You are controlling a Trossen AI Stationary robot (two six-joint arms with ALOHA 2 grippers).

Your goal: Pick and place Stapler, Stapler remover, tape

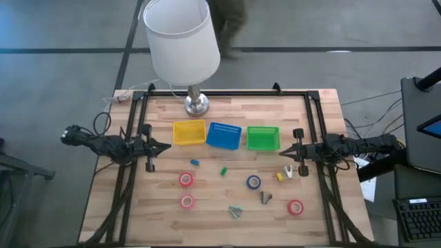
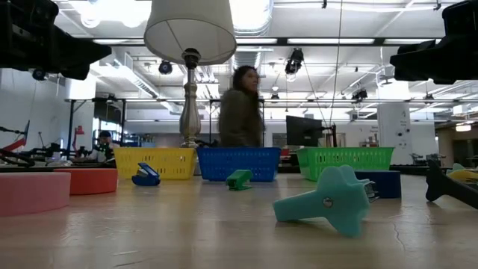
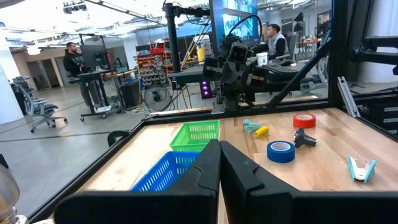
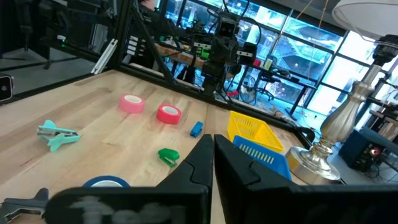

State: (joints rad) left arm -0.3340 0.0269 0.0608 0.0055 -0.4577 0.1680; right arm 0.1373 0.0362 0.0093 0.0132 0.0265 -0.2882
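Observation:
Three red tape rolls [image 1: 186, 180] [image 1: 187, 201] [image 1: 295, 207] and one blue tape roll [image 1: 253, 182] lie flat on the wooden table. A small blue stapler [image 1: 195, 163] and a green stapler [image 1: 223, 171] lie near the trays. A teal staple remover [image 1: 236, 211], a dark one [image 1: 266, 198], and small yellow [image 1: 280, 176] and white [image 1: 289, 171] pieces lie toward the near side. My left gripper [image 1: 167, 146] hovers at the table's left, shut, with nothing in it. My right gripper [image 1: 282, 152] hovers at the right, also shut on nothing. Both sit above the table, fingers pointing inward.
Yellow [image 1: 188, 132], blue [image 1: 224, 135] and green [image 1: 262, 138] trays stand in a row on the far half. A lamp [image 1: 196, 103] with a white shade stands behind them. A black frame [image 1: 227, 91] edges the table. A person [image 2: 239, 112] stands beyond the far edge.

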